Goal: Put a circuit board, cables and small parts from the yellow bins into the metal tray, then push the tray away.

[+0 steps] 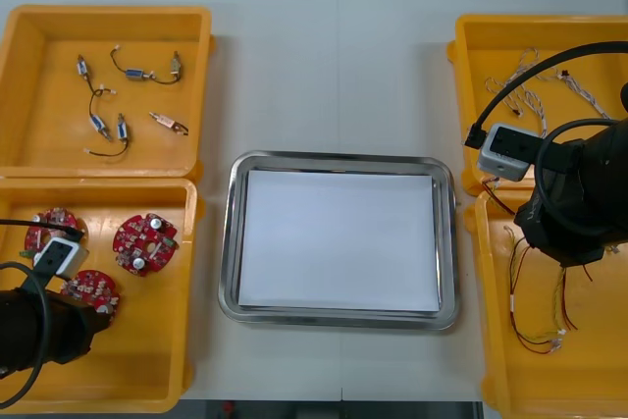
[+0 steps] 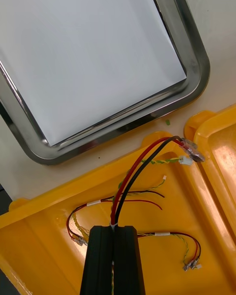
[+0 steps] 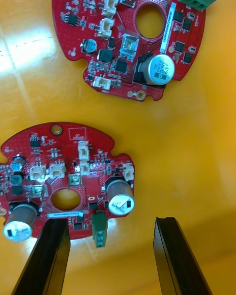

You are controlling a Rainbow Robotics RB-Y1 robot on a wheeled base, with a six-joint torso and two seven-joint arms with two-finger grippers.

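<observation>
My right gripper [image 2: 114, 228] is shut on a red and black cable [image 2: 140, 164], held over the near right yellow bin [image 2: 34, 241]. The cable's connector end hangs by that bin's rim. More red and yellow cables [image 2: 162, 234] lie on the bin floor below. The metal tray [image 2: 196, 64], white inside, sits just left of this bin. My left gripper [image 3: 110, 222] is open low over the near left bin [image 1: 128, 360]. One round red circuit board [image 3: 69, 182] lies at its fingertips and another board [image 3: 132, 34] farther off.
In the front view the tray [image 1: 339, 157] lies mid-table between the bins. The far left bin [image 1: 39, 56] holds small metal parts with black cables. The far right bin [image 1: 471, 46] holds pale twisted cables. Three boards [image 1: 144, 244] sit in the near left bin.
</observation>
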